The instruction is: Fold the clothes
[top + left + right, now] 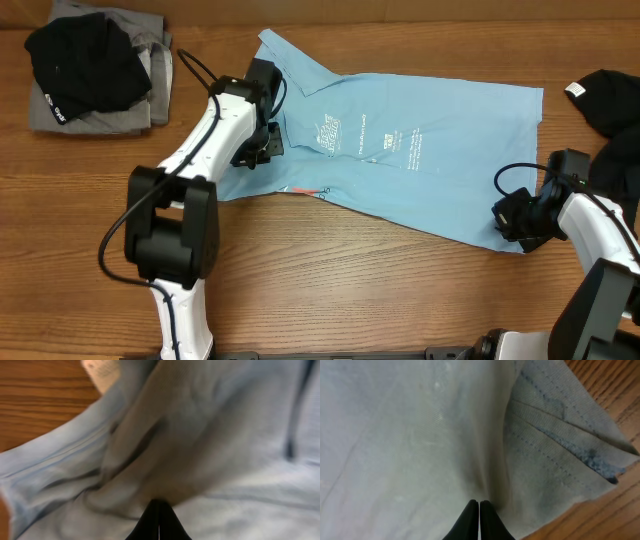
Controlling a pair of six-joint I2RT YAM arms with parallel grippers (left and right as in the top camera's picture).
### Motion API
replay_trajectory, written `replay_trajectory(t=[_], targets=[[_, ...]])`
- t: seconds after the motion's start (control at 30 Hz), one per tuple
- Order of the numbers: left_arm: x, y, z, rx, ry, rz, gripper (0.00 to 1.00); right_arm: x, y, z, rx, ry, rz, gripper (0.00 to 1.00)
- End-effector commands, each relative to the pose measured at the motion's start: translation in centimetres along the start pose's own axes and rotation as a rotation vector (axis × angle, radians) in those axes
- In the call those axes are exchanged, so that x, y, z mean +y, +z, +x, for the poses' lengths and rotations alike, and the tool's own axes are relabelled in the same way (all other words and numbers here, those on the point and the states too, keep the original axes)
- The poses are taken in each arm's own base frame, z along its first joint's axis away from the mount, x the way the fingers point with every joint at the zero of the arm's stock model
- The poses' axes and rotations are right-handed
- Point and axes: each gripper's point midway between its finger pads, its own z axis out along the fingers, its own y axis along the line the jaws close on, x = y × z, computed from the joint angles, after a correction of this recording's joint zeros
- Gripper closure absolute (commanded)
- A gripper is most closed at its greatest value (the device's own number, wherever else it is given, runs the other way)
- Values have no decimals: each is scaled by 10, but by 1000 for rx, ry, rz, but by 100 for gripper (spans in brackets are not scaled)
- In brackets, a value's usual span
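Note:
The clothes' light-blue T-shirt (400, 170) lies spread across the middle of the table, small white print facing up. My left gripper (262, 140) sits on its left part, near the sleeve. In the left wrist view this gripper (159, 502) is shut, and the blue cloth (225, 435) puckers into folds at its tips. My right gripper (508, 215) is at the shirt's lower right corner. In the right wrist view it (479, 502) is shut on a crease of the cloth (395, 435), beside the stitched hem (560, 435).
A black garment (85, 65) lies on a folded grey one (130, 110) at the back left. Another black garment (615, 100) with a white label lies at the right edge, close to my right arm. Bare wood (350, 290) runs along the front.

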Motion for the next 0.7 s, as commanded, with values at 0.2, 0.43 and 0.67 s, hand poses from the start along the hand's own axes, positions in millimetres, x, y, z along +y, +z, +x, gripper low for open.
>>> replay_trajectory(t=[0.2, 0.43, 0.67], targets=[[9, 42, 15, 109, 3, -47, 96, -14, 8, -1, -24, 39, 60, 94], [43, 44, 7, 111, -103, -111, 96, -21, 16, 7, -7, 82, 67, 93], [75, 47, 2, 150, -206, -95, 96, -28, 23, 12, -1, 133, 75, 92]])
